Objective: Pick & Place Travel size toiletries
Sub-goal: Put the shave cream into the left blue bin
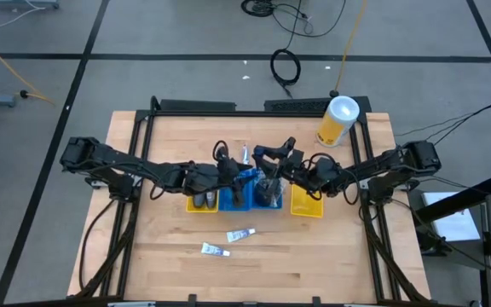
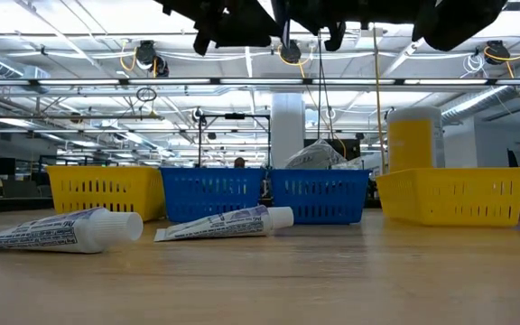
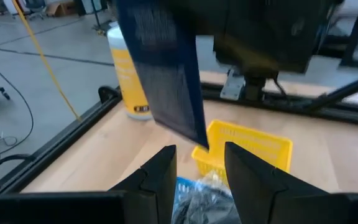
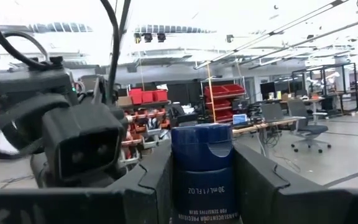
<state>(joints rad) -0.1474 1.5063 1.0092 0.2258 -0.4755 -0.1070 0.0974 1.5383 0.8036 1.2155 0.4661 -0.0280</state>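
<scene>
My right gripper (image 4: 202,155) (image 1: 273,169) is shut on a dark navy tube (image 4: 201,168) marked 30 mL, above the two blue bins (image 1: 254,194). In the left wrist view the navy tube (image 3: 163,74) hangs just ahead of my open left gripper (image 3: 197,158) (image 1: 228,170), which touches nothing. A grey-black wrapped bundle (image 3: 197,202) (image 2: 319,155) lies in a blue bin below. Two white tubes (image 1: 239,234) (image 1: 214,249) lie flat on the wood, nearer than the bins. My right gripper pinches the navy tube between its two fingers (image 4: 151,180), which sit on the tube's body (image 4: 201,186) just behind the cap. The cap end (image 4: 201,140) sticks out above the fingers, pointing up. The tube is lifted clear above the bins.
Two yellow bins (image 1: 201,202) (image 1: 307,203) flank the blue ones in a row at mid table. A large yellow canister with a white lid (image 1: 339,119) stands at the far right corner. A black frame (image 1: 228,107) runs round the table. Bare wood lies along the near side.
</scene>
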